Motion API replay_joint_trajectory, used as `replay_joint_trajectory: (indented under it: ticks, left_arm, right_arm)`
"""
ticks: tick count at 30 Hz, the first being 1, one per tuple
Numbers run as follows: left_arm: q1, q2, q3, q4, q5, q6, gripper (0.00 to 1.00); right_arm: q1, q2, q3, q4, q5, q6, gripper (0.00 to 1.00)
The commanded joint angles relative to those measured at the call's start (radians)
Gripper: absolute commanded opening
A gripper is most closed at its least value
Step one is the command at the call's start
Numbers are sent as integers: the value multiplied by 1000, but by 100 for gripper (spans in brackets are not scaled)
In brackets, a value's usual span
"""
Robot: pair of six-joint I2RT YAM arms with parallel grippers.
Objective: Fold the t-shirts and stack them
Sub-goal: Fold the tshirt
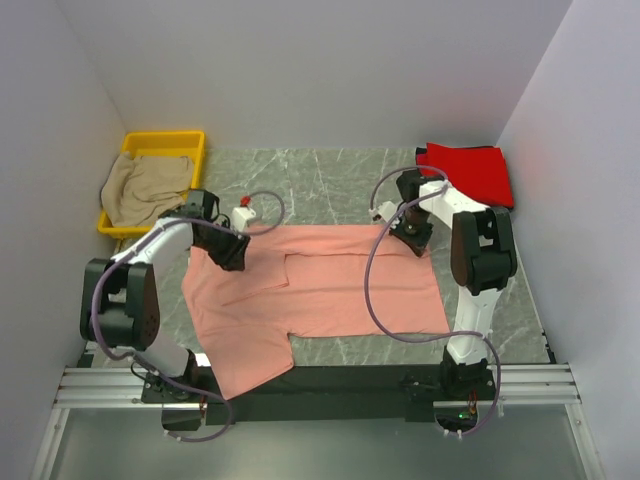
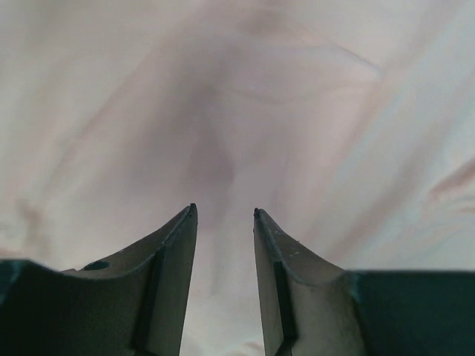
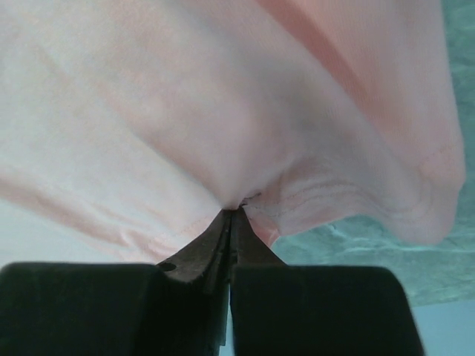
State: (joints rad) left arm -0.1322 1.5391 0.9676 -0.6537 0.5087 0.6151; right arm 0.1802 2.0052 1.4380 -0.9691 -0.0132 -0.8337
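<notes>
The salmon-pink t-shirt (image 1: 320,290) lies spread on the marble table, its far edge folded over. My left gripper (image 1: 228,252) is open over the shirt's far left part; in the left wrist view only pink cloth (image 2: 223,111) shows between and beyond the fingers (image 2: 171,259). My right gripper (image 1: 412,238) is shut on the pink shirt's far right edge; the right wrist view shows the cloth (image 3: 245,111) pinched at the fingertips (image 3: 236,215). The red t-shirt (image 1: 468,168) lies folded at the far right. The beige-tan t-shirt (image 1: 142,188) sits crumpled in the yellow bin.
The yellow bin (image 1: 170,140) stands at the far left against the wall. A small white object with a red tip (image 1: 243,210) is fixed to the left wrist. Walls close in on three sides.
</notes>
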Motion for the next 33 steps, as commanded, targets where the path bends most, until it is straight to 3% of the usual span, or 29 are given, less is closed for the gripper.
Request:
replay_joint_trajectory:
  ticks: [1,5,6,9,14,25,30,32,33]
  left_arm:
    - [65,47,142,35,21,-93,42]
    - [127,168,316,3,-37,-100,47]
    - [131,182,341,8,-47,-91,48]
    - [131,225,399,42,-114,-74,50]
    - [156,309,450,52,-176,-52,53]
    - [187,411,471,59,-251,-3,57]
    - [189,437,448,65,-256,12,54]
    - [190,447,444,65,-254,17,48]
    - [189,449,444,68,-254,15,41]
  right_arm:
    - [-13,-39,70,-94,-27,-10,2]
    - [-22,-51,160,-132,-54,-45,35]
    - [-25,-45,194,-132,-59,-30,37]
    - [-28,19,364,-114,-51,44,36]
    - [-21,150,478,-63,-14,94,31]
    - [-4,181,348,4,36,51,40]
    - [-2,182,288,35,71,31,36]
    - [-4,194,292,44,81,39,15]
    - [-4,201,309,47,94,42,6]
